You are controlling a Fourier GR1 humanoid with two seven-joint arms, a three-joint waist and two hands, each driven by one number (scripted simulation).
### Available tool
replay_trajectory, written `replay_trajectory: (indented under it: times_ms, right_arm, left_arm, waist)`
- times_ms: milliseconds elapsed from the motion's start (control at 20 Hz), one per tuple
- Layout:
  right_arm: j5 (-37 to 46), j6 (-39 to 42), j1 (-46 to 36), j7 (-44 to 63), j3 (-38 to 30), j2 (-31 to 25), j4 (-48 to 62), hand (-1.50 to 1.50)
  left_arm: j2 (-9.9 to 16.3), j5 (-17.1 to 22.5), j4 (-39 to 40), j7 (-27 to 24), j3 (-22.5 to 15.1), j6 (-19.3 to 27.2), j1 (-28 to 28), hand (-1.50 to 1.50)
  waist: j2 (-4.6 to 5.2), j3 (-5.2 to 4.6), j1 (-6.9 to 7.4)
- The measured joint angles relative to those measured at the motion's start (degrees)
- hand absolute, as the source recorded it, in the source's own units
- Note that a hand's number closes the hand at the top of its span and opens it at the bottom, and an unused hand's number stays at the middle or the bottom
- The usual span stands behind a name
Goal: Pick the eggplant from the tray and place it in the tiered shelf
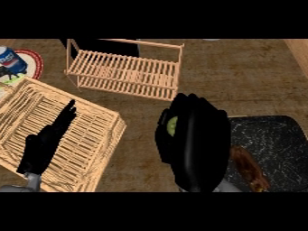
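Observation:
My right hand (196, 144) hovers over the counter just left of the dark speckled tray (276, 135), fingers curled round the eggplant (172, 124). Only a small green patch of the eggplant shows between thumb and fingers; the rest is hidden by the hand. The tiered shelf (126, 72), made of pale wooden slats, stands at the back centre, beyond and a little left of this hand. My left hand (46, 144) rests open at the lower left, fingers straight and pointing up.
A large slatted wooden crate (89, 126) lies under and around the left hand. A brown food item (248, 168) lies on the tray's left part. A blue can (9, 58) stands on a red-rimmed round mat (35, 63) at the far left.

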Motion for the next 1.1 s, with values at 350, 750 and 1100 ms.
replay_trajectory:
  times_ms: [350,750,1100]
  right_arm:
    - [1.03,2.52,-10.61,-0.07,-8.45,0.15,2.42,1.50]
    - [0.02,3.56,-24.59,-2.09,-20.75,0.40,15.61,1.50]
    - [-2.29,2.58,-34.27,-6.85,-29.88,0.62,32.59,1.50]
  left_arm:
    - [-0.28,-0.19,0.05,-0.55,-0.59,-0.57,-1.01,0.00]
    - [-0.66,-0.25,0.22,-0.41,-1.12,-1.10,-2.30,0.00]
    - [-1.13,-0.96,0.54,0.23,-1.49,-0.93,-3.31,0.00]
  waist:
    - [0.52,-0.11,1.52]
    - [1.21,-0.14,2.97]
    - [1.73,0.04,3.71]
